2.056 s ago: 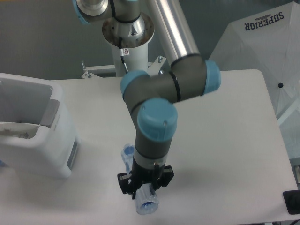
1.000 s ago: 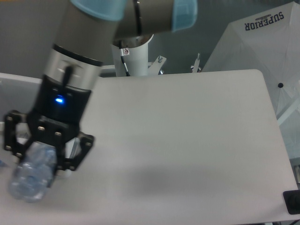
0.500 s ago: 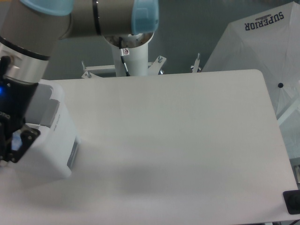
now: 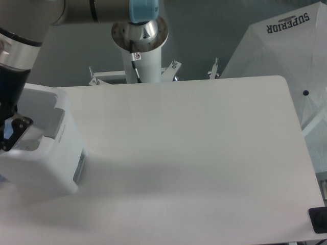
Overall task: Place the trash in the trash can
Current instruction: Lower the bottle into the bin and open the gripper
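White plastic fills the far left of the view: the trash can (image 4: pixel 48 163), a thick-walled boxy bin with a grey panel (image 4: pixel 53 124) along its right rim, sits at the table's left side with its mouth facing up. Right over that mouth hangs the gripper (image 4: pixel 6 133), mostly cut off by the picture's left edge; only one dark finger (image 4: pixel 14 130) and the black wrist body above it show, but it is still holding the bottle. Only a bluish part of the bottle is visible at the gripper, by the left edge, and the bag is not visible anywhere; from where I stand the bin's inside is largely hidden by the arm and the near wall, with only a pale patch showing, so what lies in it cannot be read. What matters for the next move is that the hand hangs straight above the opening, inside the rim line and not beside it, so anything let go there should, I judge, fall into the bin. Moving right, the white table (image 4: pixel 194 153) stretches out, the arm's pedestal (image 4: pixel 144 64) stands behind it, and white fabric lettered in black (image 4: pixel 286 46) rises at the far right.
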